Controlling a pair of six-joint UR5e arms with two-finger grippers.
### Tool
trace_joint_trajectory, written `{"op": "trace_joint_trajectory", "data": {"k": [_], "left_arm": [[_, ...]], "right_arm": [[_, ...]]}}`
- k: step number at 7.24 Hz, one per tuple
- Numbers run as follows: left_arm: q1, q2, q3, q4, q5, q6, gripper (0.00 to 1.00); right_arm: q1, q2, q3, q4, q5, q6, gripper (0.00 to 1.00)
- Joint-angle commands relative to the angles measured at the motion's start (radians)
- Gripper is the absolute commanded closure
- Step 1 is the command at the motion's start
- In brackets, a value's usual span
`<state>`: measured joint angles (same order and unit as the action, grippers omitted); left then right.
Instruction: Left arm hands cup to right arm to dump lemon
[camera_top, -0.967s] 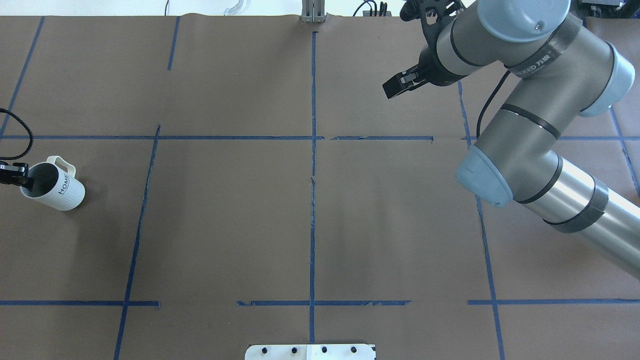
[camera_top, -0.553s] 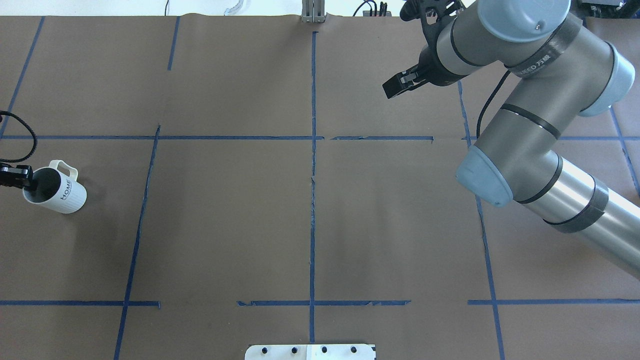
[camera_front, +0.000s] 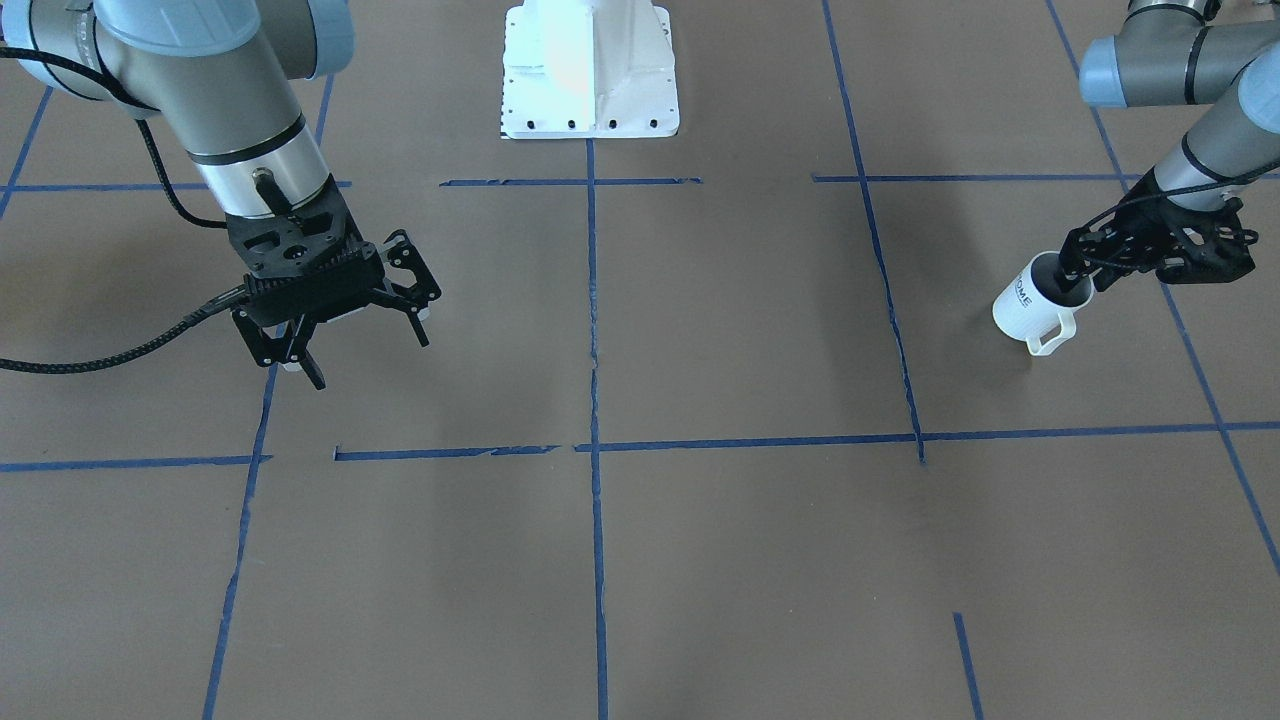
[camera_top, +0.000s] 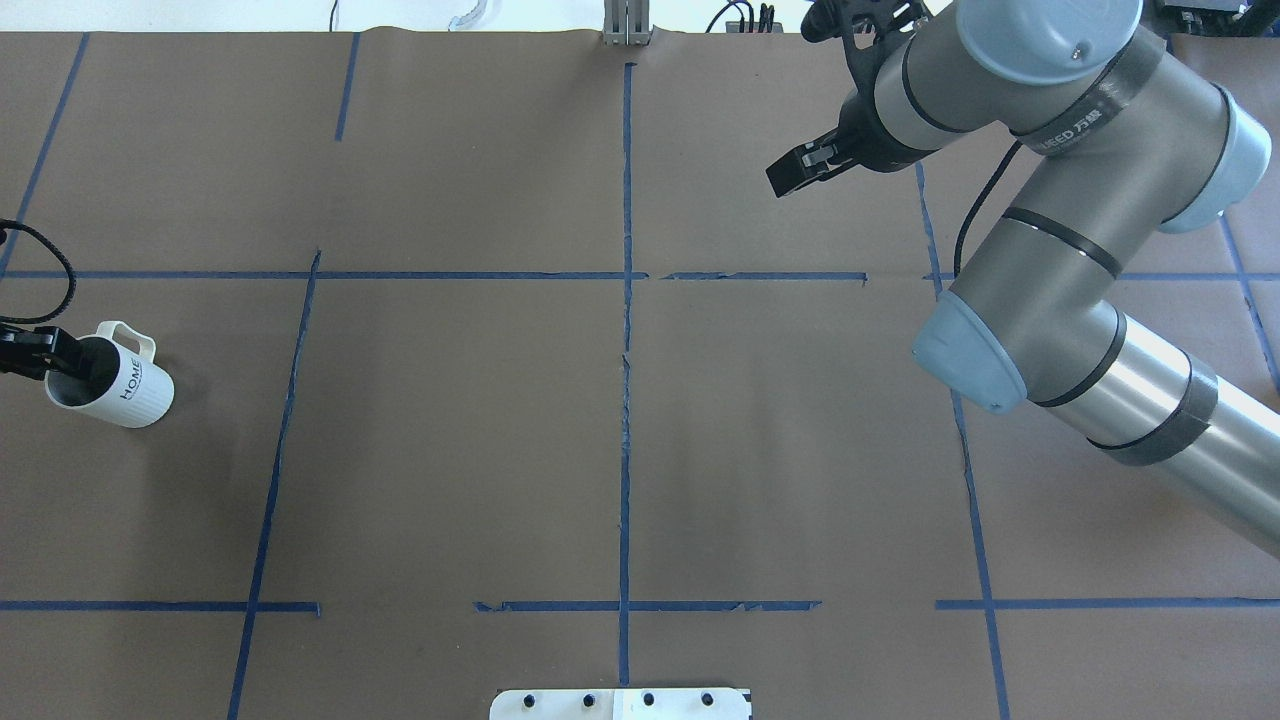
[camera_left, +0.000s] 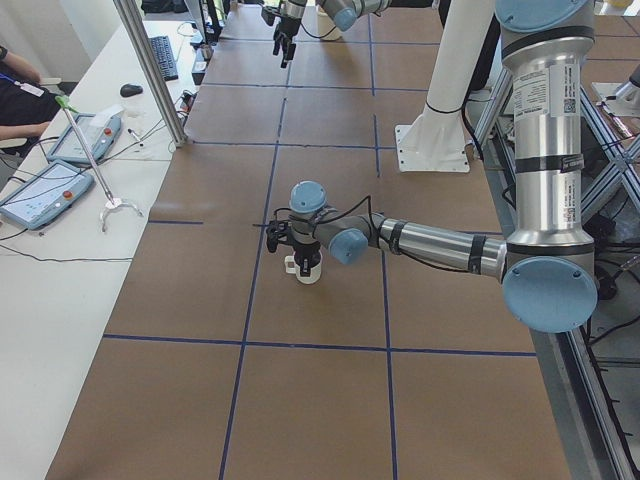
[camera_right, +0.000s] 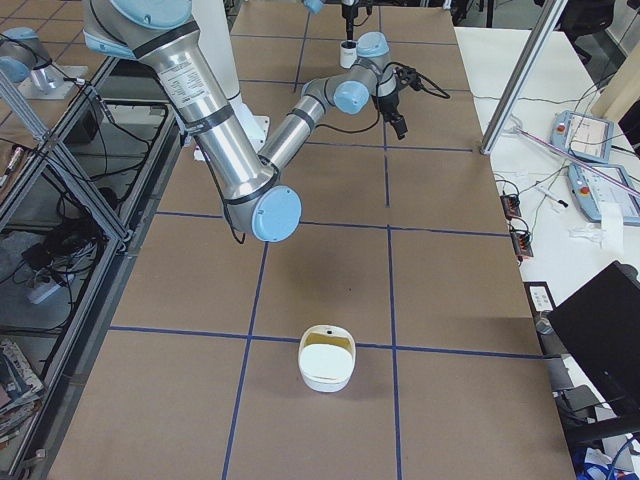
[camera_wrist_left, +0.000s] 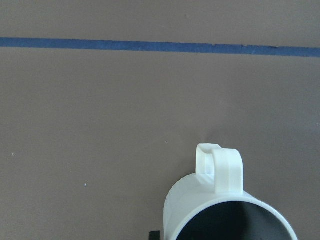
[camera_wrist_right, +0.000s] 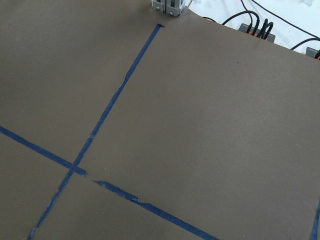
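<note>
The left arm's black open-framed tool (camera_front: 1078, 270) is letting go of the rim of a white ceramic mug (camera_front: 1022, 305) with a loop handle and black HOME lettering. One finger dips into its grey inside and the other stands off the outer wall. The mug sits just below the tool's tips, with its handle (camera_front: 1052, 340) off to one side and free of the fingers. From here I cannot tell whether its base is clear of the brown paper-covered desk (camera_top: 450, 450) with its blue tape lines. No lemon shows; what I can see of the inside is dark.

The right arm's black linkage tool (camera_front: 365, 350) hovers with its fingers spread wide and nothing between them. It is well apart from the left tool, across the desk's middle.

I take this to be the release of the mug on the desk. The left tool should open wider and rise slowly, keeping the mug upright. A white round bowl (camera_right: 325, 381) sits far from the right tool and is probably where the lemon gets dumped.
</note>
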<state>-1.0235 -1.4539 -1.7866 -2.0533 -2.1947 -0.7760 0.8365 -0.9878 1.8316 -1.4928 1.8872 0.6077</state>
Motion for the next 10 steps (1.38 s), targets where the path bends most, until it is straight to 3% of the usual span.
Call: {"op": "trace_joint_trajectory", "data": {"k": [1,3,5,7,8,10], "left_arm": [[-0.035,0.001,0.001,0.043,-0.005,0.174,0.0],[-0.185,-0.009,-0.03,0.29,-0.005,0.512,0.0],[-0.286,-0.013,-0.111,0.543,-0.005,0.721,0.0],[-0.421,0.012,-0.096,0.588,-0.061,0.829,0.0],[-0.479,0.054,-0.093,0.585,-0.142,0.895,0.0],[-0.524,0.075,-0.093,0.588,-0.157,0.925,0.0]], "right_arm": [[0.012,0.0,0.0,-0.003,0.012,0.0,0.0],[0.065,-0.021,0.002,-0.003,0.107,-0.003,0.0],[0.087,-0.05,0.0,-0.004,0.115,-0.037,0.0],[0.159,-0.066,-0.002,-0.099,0.139,-0.194,0.0],[0.217,-0.077,-0.002,-0.153,0.192,-0.275,0.0],[0.35,-0.225,0.0,-0.172,0.342,-0.473,0.0]]}}
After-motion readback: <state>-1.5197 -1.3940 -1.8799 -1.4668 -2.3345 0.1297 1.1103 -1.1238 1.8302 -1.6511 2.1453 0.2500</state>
